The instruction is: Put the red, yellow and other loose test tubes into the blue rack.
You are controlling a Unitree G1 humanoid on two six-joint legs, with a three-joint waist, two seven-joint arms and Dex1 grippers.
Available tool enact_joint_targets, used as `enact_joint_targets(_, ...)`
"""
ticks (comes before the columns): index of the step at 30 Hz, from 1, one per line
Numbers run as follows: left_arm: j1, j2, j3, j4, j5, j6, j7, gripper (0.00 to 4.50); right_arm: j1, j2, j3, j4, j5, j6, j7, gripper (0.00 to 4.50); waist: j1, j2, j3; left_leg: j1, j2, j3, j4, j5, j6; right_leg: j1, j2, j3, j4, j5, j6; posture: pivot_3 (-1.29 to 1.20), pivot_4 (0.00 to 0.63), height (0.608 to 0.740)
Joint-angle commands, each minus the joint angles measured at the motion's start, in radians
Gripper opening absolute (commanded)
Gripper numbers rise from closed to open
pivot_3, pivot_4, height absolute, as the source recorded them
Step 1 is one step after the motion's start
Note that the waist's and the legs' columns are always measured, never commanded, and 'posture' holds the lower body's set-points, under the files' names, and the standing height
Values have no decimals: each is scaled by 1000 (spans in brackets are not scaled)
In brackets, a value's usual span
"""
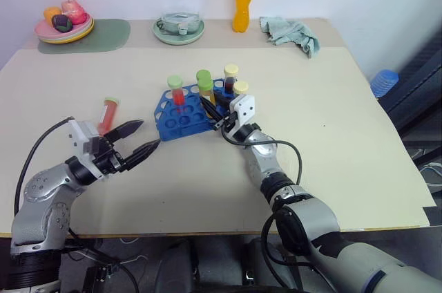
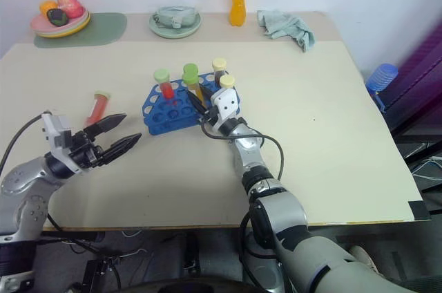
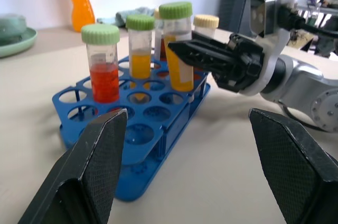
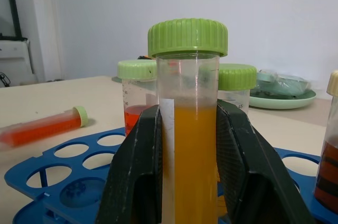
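On a beige table against a white wall, the blue plastic rack holds four capped tubes. The right gripper is clamped on a green-capped tube of yellow liquid over the rack. A red-filled tube lies loose beside the wide-open, empty left gripper.

Silver-grey arms, black cables, white wrist cameras, black-fingered left end effector

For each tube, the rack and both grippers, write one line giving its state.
Yellow tube: upright, gripped over the rack.
Red tube: lying loose on the table.
Blue rack: holding several upright tubes, some holes free.
Right gripper: shut on the yellow tube.
Left gripper: open, holding nothing.
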Motion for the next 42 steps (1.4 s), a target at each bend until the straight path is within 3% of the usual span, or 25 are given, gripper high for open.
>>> enact_joint_targets(1, -1, 22, 33, -37, -29, 16, -11, 3760, 9, 8, -24, -19, 34, -5, 31, 801, 0, 0, 0, 0, 0, 0, 0, 0, 0, 0, 0, 0, 0, 0, 0, 0, 150, 740)
enact_joint_targets(3, 0, 30, 38, -35, -33, 23, -21, 3760, 11, 11, -33, -26, 51, 0, 61, 801, 0, 0, 0, 0, 0, 0, 0, 0, 0, 0, 0, 0, 0, 0, 0, 0, 150, 740)
enact_joint_targets(10, 0, 36, 48, 0, -26, 9, -55, 3760, 15, 5, -39, -26, 41, -17, 50, 4348, -3, 0, 0, 0, 0, 0, -1, 0, 0, -1, 0, 0, 0, 0, 0, 0, 150, 740)
enact_joint_targets(11, -1, 34, 48, 4, -24, 6, -58, 3760, 16, 2, -37, -24, 31, -24, 38, 4459, -3, 0, 0, 0, 0, 0, -1, 0, 0, -1, 0, 0, 0, 0, 0, 0, 150, 740)
enact_joint_targets(21, 0, 16, 60, 59, -26, -23, -83, 3760, 44, -27, -8, -71, -10, -71, 32, 4459, -1, 0, 0, 0, 0, 0, -1, 0, 0, -1, 0, 0, 0, 0, 0, 0, 150, 740)
enact_joint_targets(31, -7, -7, 77, 135, -20, -41, -71, 3760, 163, -107, 31, -268, 34, 22, 167, 4459, -1, 0, 0, 0, 0, 0, -1, 0, 0, 0, 0, 0, 0, 0, 0, 0, 150, 740)
enact_joint_targets(42, -95, -68, 182, 115, -83, 128, 289, 3760, 411, -322, 79, -793, 135, 382, 280, 4459, 2, 0, 0, 0, 0, -2, 0, 0, 0, 0, 0, 0, 0, 0, 0, 0, 150, 740)
